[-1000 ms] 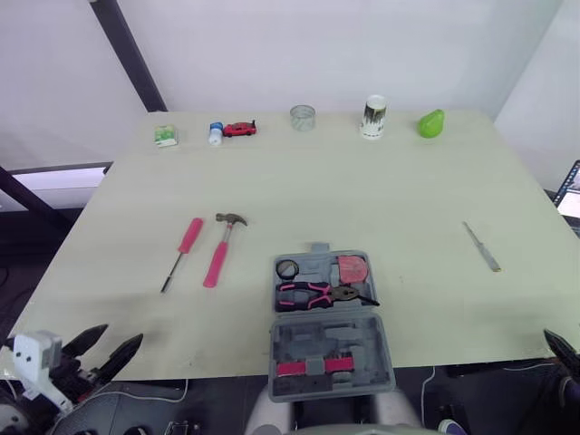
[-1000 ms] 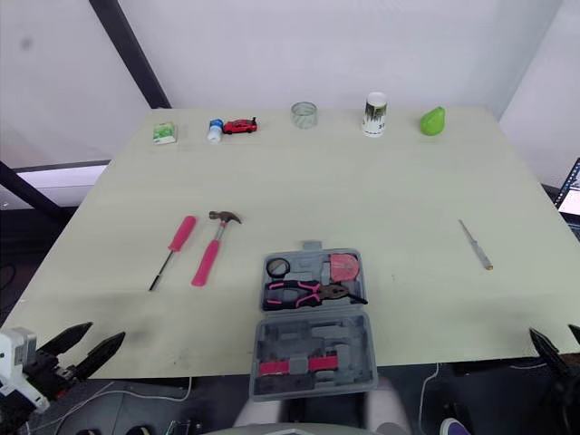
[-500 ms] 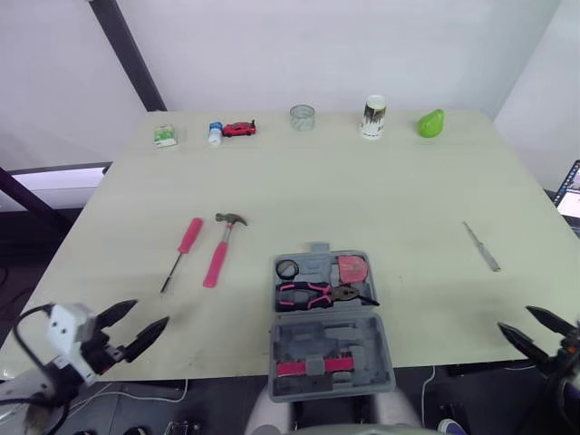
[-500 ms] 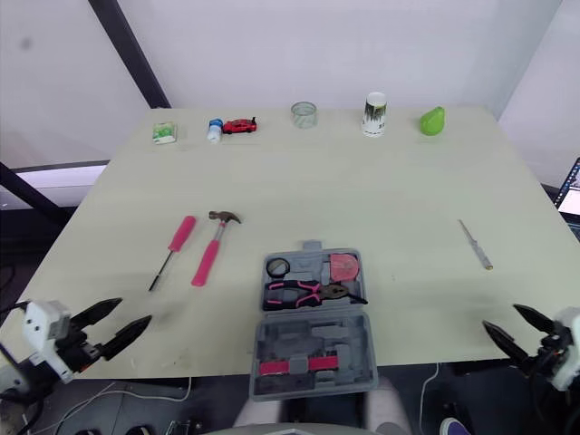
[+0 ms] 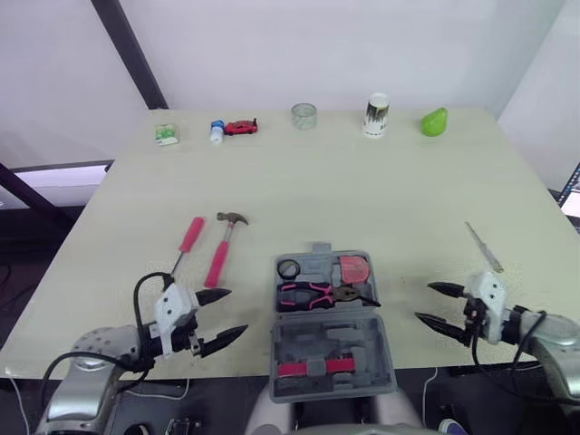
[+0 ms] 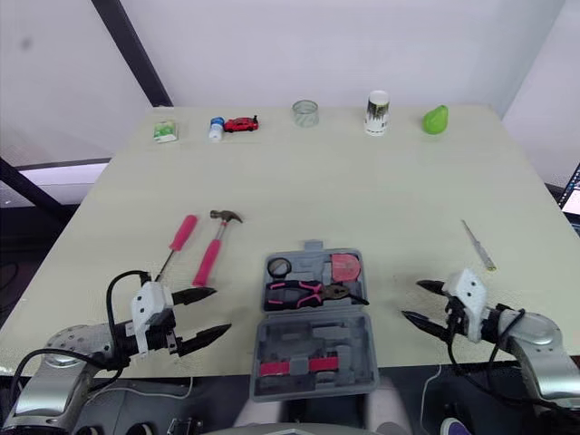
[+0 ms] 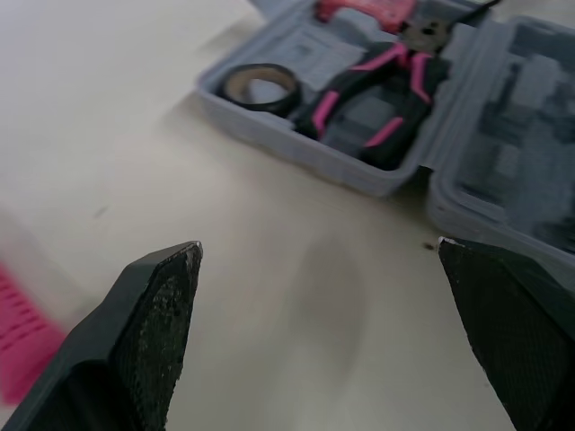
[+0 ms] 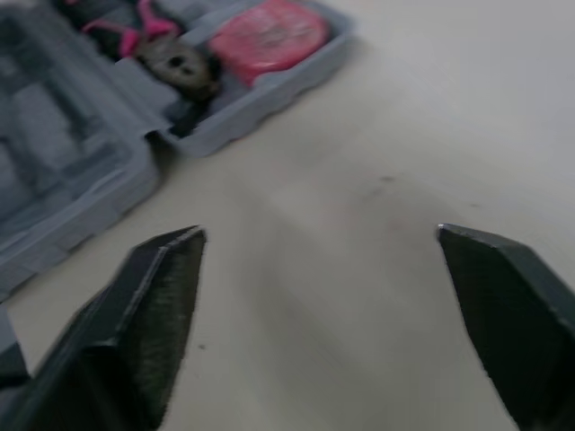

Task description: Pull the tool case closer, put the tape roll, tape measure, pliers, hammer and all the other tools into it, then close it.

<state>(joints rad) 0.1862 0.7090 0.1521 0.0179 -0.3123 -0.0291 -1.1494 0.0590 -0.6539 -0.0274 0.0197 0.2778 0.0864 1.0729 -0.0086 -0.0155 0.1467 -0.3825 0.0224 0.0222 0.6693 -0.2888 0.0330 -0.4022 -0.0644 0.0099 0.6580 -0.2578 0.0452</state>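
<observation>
A grey tool case lies open at the table's near edge, lid towards me. In its tray sit a black tape roll, a pink tape measure and pink-handled pliers. A pink-handled hammer and a pink screwdriver lie on the table left of the case. A metal tool lies at the right. My left gripper is open, just left of the case. My right gripper is open, right of the case. Both hold nothing.
Along the far edge stand a green-white box, a small bottle, a red toy car, a glass jar, a paper cup and a green pear-shaped object. A dark post leans at the back left.
Both arms have come up from below the table's near edge and moved inward; the grippers now flank the case over the table. The tools have not moved.
</observation>
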